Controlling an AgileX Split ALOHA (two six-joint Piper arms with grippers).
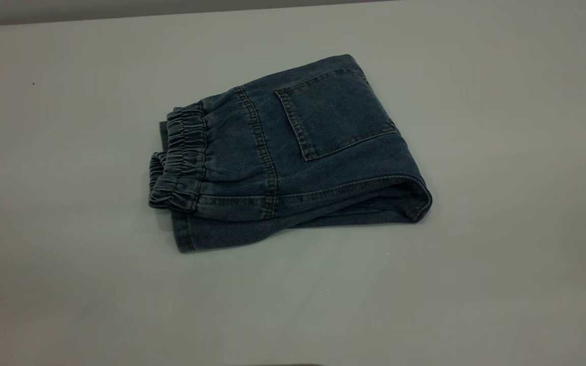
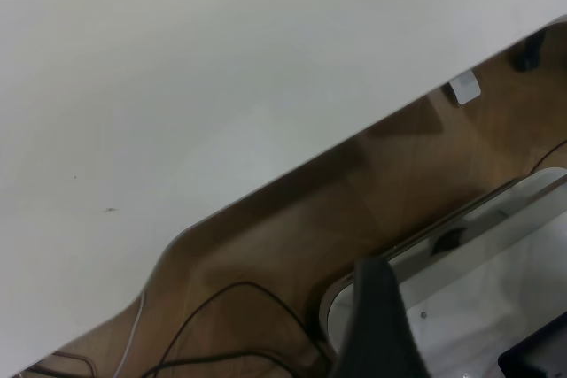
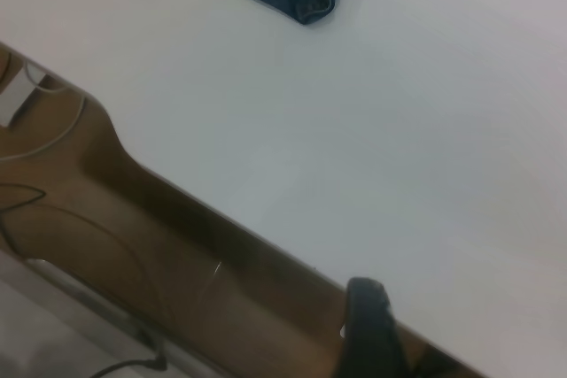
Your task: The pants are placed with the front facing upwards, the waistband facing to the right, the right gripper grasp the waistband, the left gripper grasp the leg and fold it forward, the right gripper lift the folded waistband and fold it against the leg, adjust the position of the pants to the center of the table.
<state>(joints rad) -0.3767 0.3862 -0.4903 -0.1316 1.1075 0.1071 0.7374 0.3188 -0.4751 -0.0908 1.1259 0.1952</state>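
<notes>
Lying folded into a thick bundle near the middle of the table point(image 1: 501, 254), the pants point(image 1: 293, 152) show the back pocket point(image 1: 333, 114) on top, the waistband point(image 1: 181, 157) bunched at the bundle's 9 o'clock end and the rounded fold at 3 o'clock. Neither gripper touches them. In each wrist view only one dark finger shows, the left gripper point(image 2: 381, 325) and the right gripper point(image 3: 368, 325) both hanging out past the table edge, so I cannot tell how wide either stands. Denim like this should be soft but fairly heavy, with enough friction to stay stacked. For any centring nudge, the stiff gathered waistband or the thick fold edge looks the safest hold; pinching only the top layer would probably peel the fold open.
</notes>
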